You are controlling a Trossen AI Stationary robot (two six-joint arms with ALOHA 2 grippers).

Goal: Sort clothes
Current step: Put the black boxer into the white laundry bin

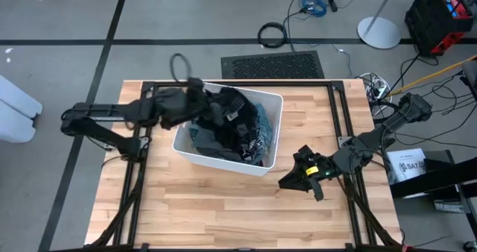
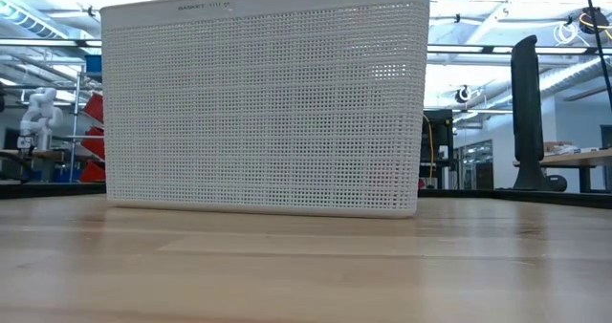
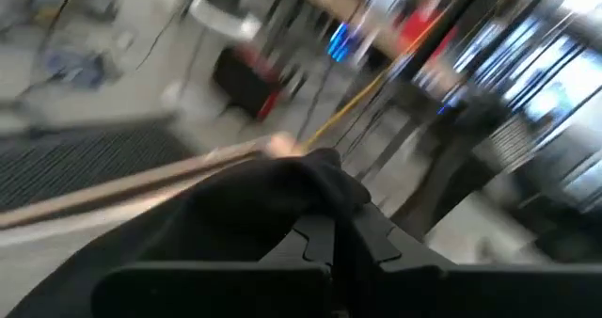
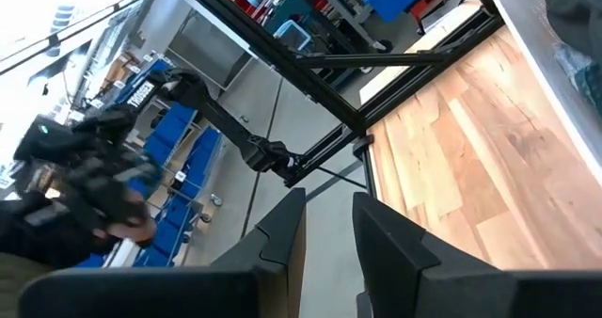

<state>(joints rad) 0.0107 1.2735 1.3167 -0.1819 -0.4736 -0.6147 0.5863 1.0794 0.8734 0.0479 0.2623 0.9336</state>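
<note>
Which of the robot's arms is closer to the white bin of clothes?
The left. Its end effector is over the white bin's rim, shut on a dark garment. The right end effector is held well above the table beside the bin.

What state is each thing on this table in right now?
Bin: upright on the table, full of clothes.
Clothes: dark heap piled inside the bin, one dark garment lifted at its left edge.
Left end effector: shut on the dark garment, over the bin's left rim.
Right end effector: slightly open, empty, high over the table right of the bin.
</note>
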